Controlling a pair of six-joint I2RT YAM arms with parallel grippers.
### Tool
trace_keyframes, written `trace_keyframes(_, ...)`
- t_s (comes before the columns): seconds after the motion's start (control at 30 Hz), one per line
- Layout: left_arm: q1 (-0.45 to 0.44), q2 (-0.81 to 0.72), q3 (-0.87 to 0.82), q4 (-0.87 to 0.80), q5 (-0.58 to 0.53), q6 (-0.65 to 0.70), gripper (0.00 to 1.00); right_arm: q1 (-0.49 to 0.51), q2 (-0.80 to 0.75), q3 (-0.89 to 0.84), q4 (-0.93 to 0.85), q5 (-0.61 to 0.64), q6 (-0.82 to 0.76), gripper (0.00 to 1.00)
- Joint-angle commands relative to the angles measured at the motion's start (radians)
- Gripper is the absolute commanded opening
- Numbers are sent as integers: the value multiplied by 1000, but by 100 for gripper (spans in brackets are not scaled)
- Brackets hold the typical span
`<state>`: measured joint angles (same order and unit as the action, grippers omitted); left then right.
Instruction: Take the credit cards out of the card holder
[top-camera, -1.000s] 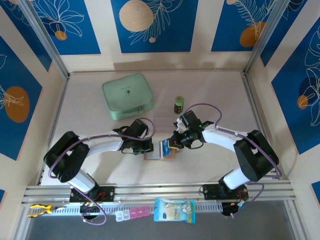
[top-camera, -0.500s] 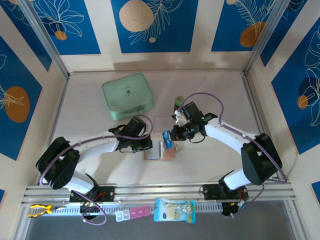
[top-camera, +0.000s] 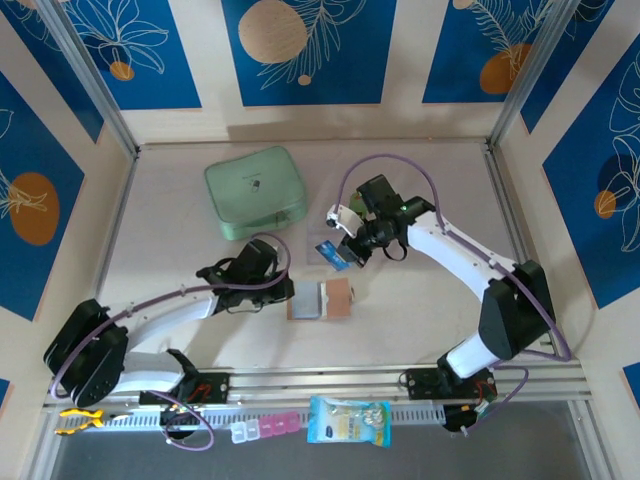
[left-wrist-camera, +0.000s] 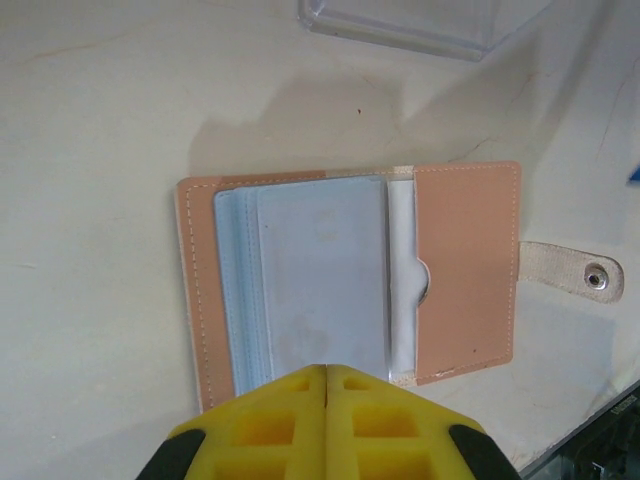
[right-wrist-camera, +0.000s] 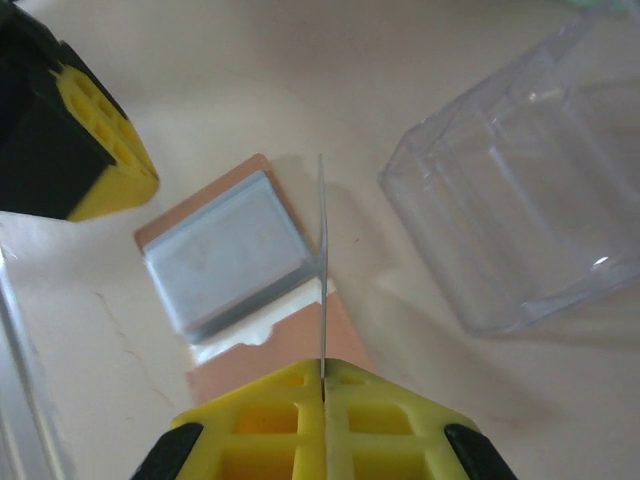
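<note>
Pale table (top-camera: 420, 320), open card holder (left-wrist-camera: 465, 270), grey pockets (left-wrist-camera: 320, 280), blue card (top-camera: 333, 255) aloft

card holder (left-wrist-camera: 466, 270): tan-pink (grey pockets) | card (top-camera: 333, 255): blue | case (top-camera: 254, 191): mint

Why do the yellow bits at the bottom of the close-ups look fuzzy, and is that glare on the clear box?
Left wrist view: the left gripper sits near the lens and blurs, while the wallet is sharp. Right wrist view: the right gripper, pinching a card, blurs likewise; yes, a glare streak on the clear box.
</note>
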<state>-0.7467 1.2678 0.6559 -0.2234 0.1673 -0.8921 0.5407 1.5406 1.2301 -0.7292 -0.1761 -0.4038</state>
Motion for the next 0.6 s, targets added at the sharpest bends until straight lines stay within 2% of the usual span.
trace_keyframes(0.0, 10, -37, -22, -23, -28, -14, 0, -13, 69, 84, -116, 39, -273, 0)
trace_keyframes(0.17, 22, -69, -36, -37, -37, -14, 0, -37, 185, 237, -196, 23, -383, 0)
trace_keyframes(0.57, 50, -97, -48, -58, -35, -5, 0, -65, 416, 504, -355, -23, -467, 0)
